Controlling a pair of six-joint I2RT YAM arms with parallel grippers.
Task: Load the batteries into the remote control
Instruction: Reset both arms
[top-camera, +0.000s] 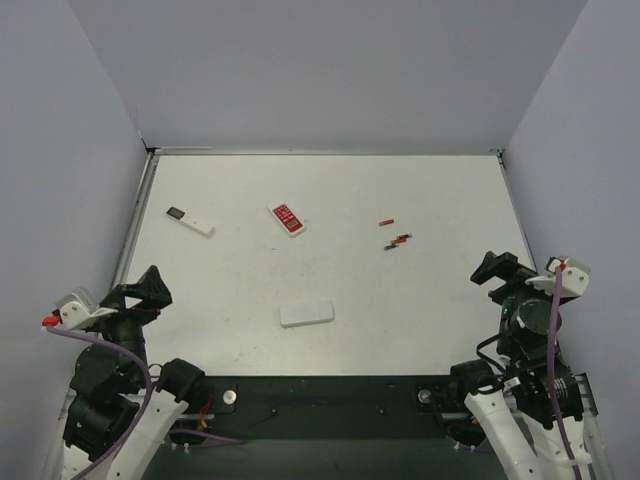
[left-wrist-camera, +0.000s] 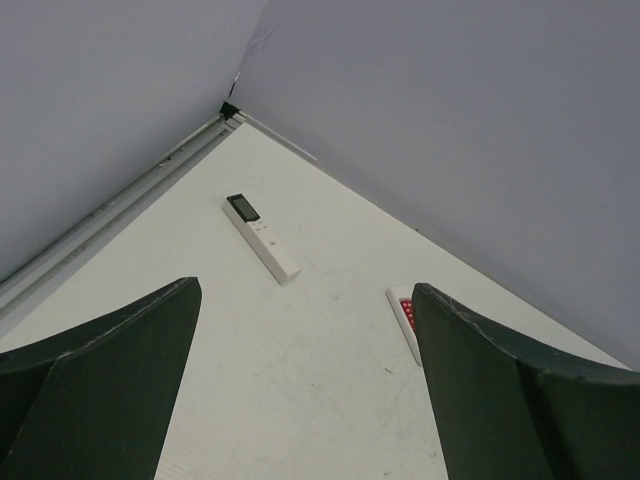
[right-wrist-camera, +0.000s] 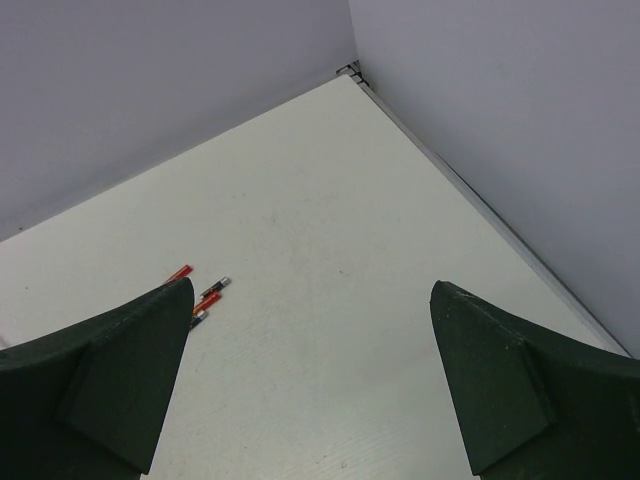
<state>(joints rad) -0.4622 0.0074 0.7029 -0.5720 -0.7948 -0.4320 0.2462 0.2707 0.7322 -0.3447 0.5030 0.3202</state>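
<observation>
The remote control lies flat near the table's front middle, showing a plain white side. It is between the two arms and in neither wrist view. The batteries are in view in the right wrist and top frames. My left gripper hovers open over the front left of the table, nothing between its fingers. My right gripper hovers open over the front right, also holding nothing.
A slim white stick remote lies at the back left. A red-faced remote lies at the back middle. Red cells and a dark cell lie right of centre. Walls enclose three sides.
</observation>
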